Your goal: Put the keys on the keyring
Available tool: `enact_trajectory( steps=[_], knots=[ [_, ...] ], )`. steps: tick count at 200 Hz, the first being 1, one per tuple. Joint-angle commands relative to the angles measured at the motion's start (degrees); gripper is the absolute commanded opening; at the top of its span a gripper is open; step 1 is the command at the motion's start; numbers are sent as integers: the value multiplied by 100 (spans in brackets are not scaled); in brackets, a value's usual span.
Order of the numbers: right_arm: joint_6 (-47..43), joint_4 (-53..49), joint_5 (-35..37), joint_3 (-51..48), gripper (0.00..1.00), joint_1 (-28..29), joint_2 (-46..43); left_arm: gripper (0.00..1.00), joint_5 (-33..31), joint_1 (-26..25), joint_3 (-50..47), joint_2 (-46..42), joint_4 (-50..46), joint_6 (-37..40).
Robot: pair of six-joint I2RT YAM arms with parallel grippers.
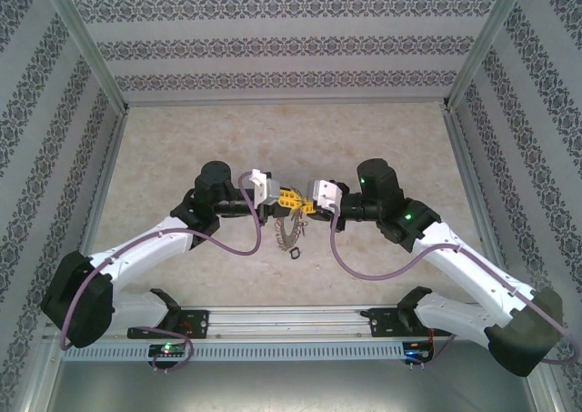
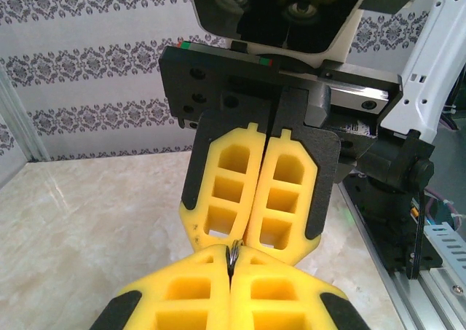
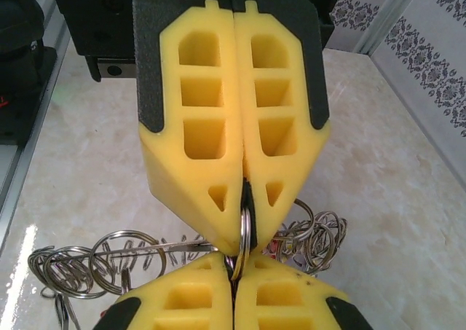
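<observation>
Pinching with the left gripper (image 2: pixel 230 266), yellow fingers pressed together on a thin metal loop (image 3: pixel 245 226) seen edge-on. Clamped on that same loop from the opposite side by the right gripper (image 3: pixel 234 270), likewise pressed together, tip to tip with its partner. Just below and between the two, the keyring (image 1: pixel 289 232): a grey tangle of small rings and dangling metal over the middle of the table (image 1: pixel 182 148), a little nearer than the fingertips; hanging clear of the surface. Judged as mid-threading rather than finished: held from both sides, nothing let go, and no way of telling the keys to be added apart from those already strung. Probably left to do: working the loop fully round onto the ring, then releasing. From above, a rough picture of the meeting point and of the spot over the table, too small for detail. From the right wrist, far more: the loop running up between both sets of tips, with split rings (image 3: pixel 95 264) fanning out to left and right beneath. From the left wrist, a mere sliver of metal at the fingertips, plus pale tabletop and patterned wall (image 2: pixel 87 60) beyond.
</observation>
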Motion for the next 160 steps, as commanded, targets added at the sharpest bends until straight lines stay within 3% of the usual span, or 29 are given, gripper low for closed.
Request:
enact_trajectory(
  steps=[1, 54, 85, 120, 160],
  knots=[
    [49, 448, -421, 50, 0, 15, -37, 3, -38, 16, 249, 0, -320, 111],
    [-255, -373, 43, 278, 0, -23, 30, 12, -314, 16, 686, -455, -2800, 1379],
    [-473, -774, 164, 495, 0, 80, 184, 11, -741, 16, 1116, -416, -4298, 2217],
    [-395, -633, 15, 495, 0, 110, 122, 7, -805, 15, 1213, -365, -4494, 2352],
    [-355, -597, -140, 491, 0, 140, 118, 13, -699, 3, 1206, -332, -4252, 2267]
  ],
)
